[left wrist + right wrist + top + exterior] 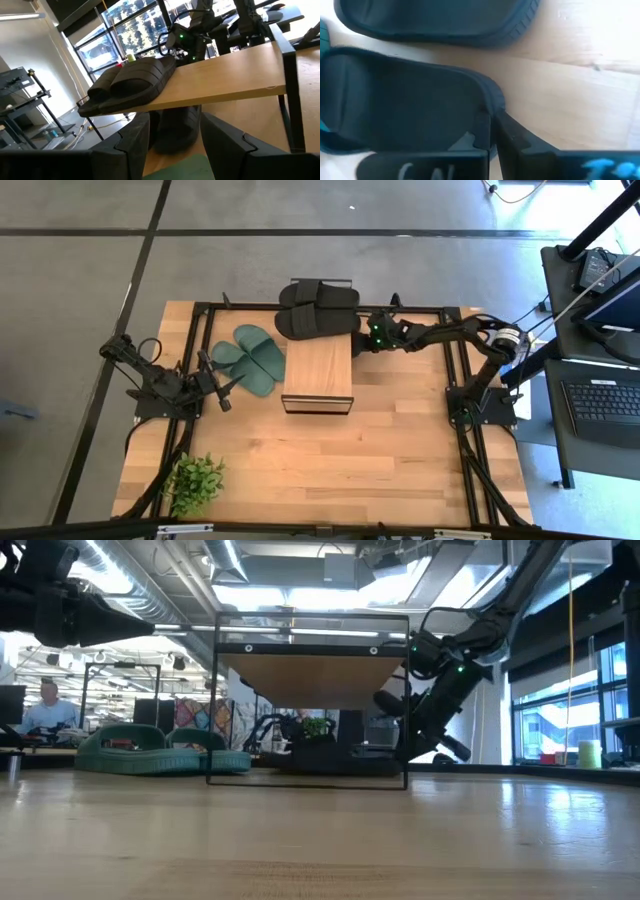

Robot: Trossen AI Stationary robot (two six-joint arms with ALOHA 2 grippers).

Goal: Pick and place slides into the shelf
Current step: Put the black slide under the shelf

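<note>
The shelf point(318, 375) stands mid-table, a light plank top on a black frame. Black slides point(318, 308) lie in a cluster at its far end. In the left wrist view two black slides rest on the plank's far end and more sit below it. Two green slides point(252, 357) lie flat on the table left of the shelf. My right gripper point(362, 340) is at the shelf's far right corner, shut on a black slide point(405, 100). My left gripper point(228, 392) hovers open beside the green slides, touching nothing. My right gripper pinches a black slide by the rim at one rounded end point(494, 102), the two fingers point(481, 131) close together with the rim between them. It reaches in from the table's right side. In the low view that end point(388, 700) shows near the table top, well below the plank.
A small green potted plant point(195, 480) stands at the near left corner. The near half of the wooden table point(400, 470) is bare wood. Black frame rails point(462, 395) run along both sides. Beyond the table are desks, and a person point(45, 710) sits far off.
</note>
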